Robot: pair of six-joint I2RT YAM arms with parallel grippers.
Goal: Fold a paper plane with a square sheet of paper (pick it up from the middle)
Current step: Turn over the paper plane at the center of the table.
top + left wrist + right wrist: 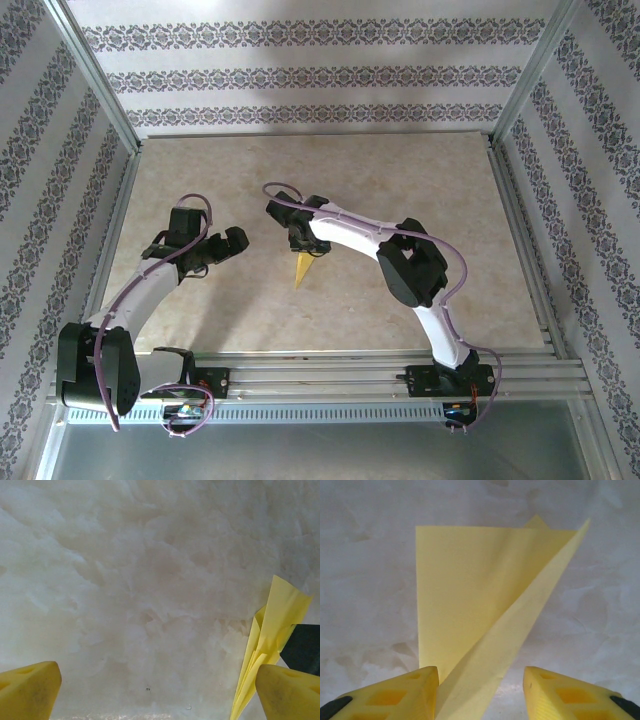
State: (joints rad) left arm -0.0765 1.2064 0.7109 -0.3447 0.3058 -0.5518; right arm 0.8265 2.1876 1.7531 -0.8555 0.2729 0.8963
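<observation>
Top external view is showing the paper plane (305,268) as a slim yellow dart near the middle of the counter (420,180), its point aiming at the near edge, and the right arm (350,235) is reaching in over its wide end. The left arm (150,290) is hanging off to the left, clearly apart from the paper. Over on the left wrist view, the left jaws are standing wide open and gripping nothing, one yellow fingertip (27,687) sitting in each bottom corner with bare counter (150,580) between them. The paper plane (272,645) is rising at the right edge of that view, just beside the fingertip there. On the right wrist view, the right jaws are standing partly open with the fingers (395,695) well apart. The paper plane (470,595) is spreading out ahead, a folded flap running down into the gap and brushing the finger on the left of the view without being pinched.
</observation>
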